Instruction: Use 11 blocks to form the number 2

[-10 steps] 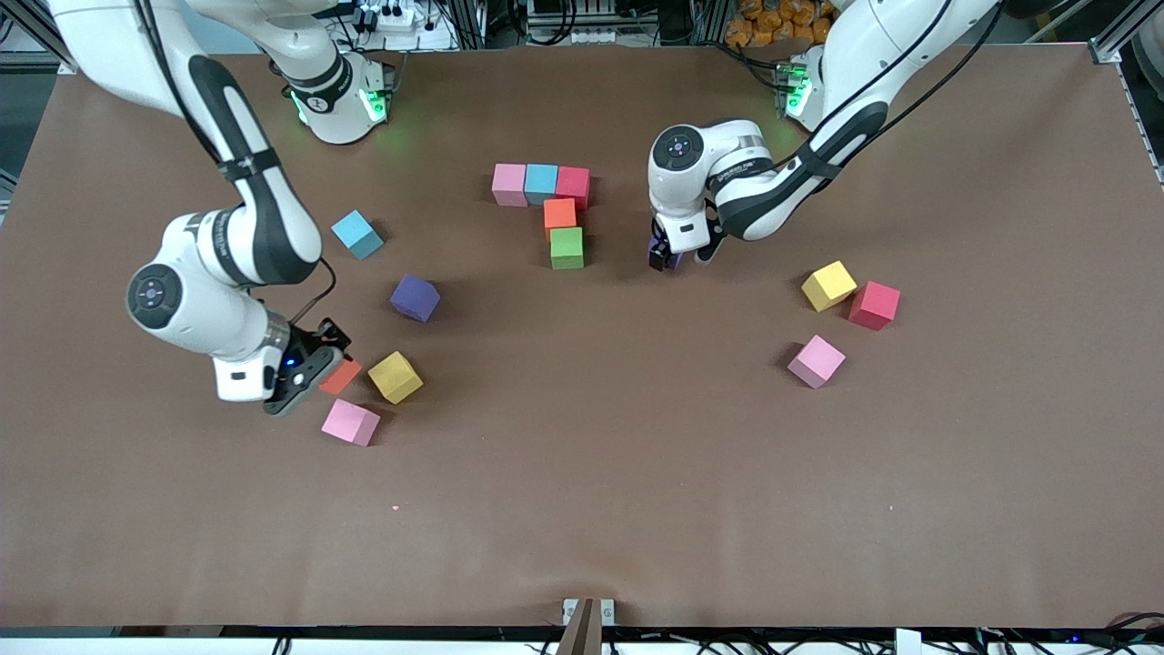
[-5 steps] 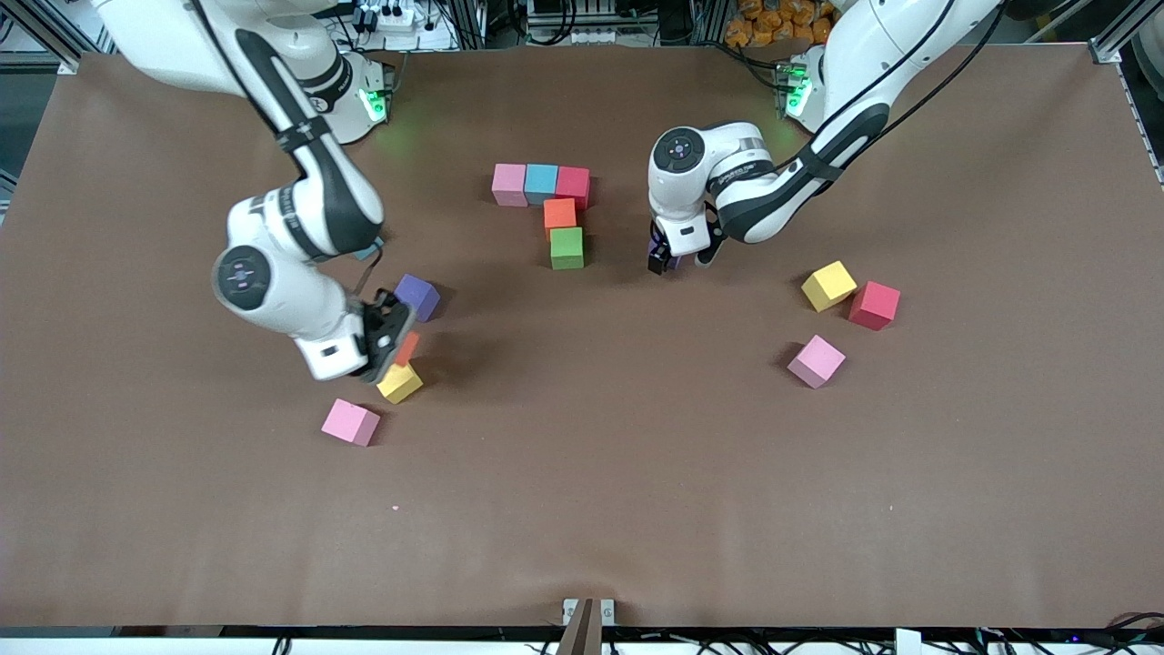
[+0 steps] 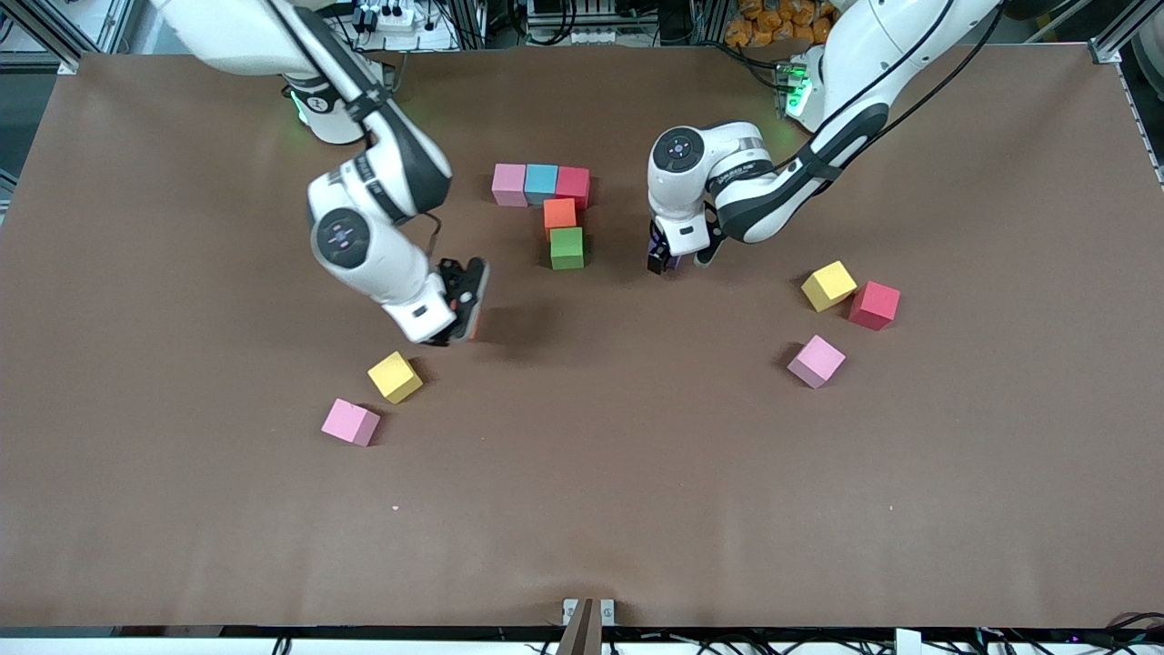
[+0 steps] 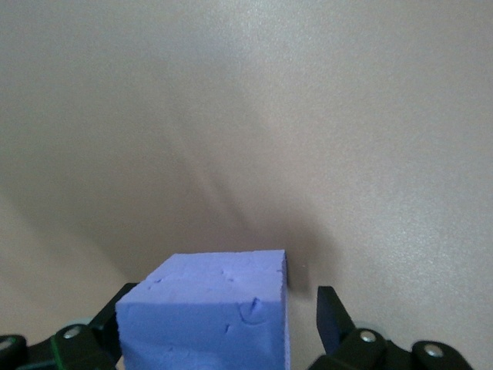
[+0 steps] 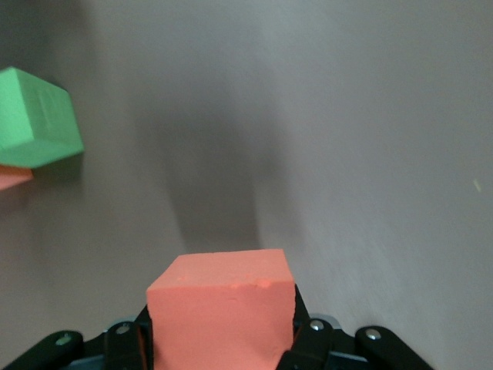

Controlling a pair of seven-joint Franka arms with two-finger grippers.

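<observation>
Five blocks of the number 2 touch each other: pink (image 3: 509, 184), blue (image 3: 541, 182) and red (image 3: 574, 185) in a row, then orange (image 3: 560, 214) and green (image 3: 566, 247) below the red one. My right gripper (image 3: 464, 307) is shut on an orange block (image 5: 223, 308), held over bare table between the green block (image 5: 38, 119) and a loose yellow block (image 3: 395, 377). My left gripper (image 3: 667, 259) is low at the table beside the green block, toward the left arm's end. It stands open around a purple block (image 4: 216, 301), with a gap showing at one finger (image 4: 331, 312).
A loose pink block (image 3: 350, 422) lies next to the yellow one, nearer the camera. Toward the left arm's end lie a yellow block (image 3: 828, 286), a red block (image 3: 874, 305) and a pink block (image 3: 816, 361). The right arm covers part of the table.
My right arm has carried the orange block away from the yellow and pink blocks toward the middle of the table. The left arm has stayed put.
</observation>
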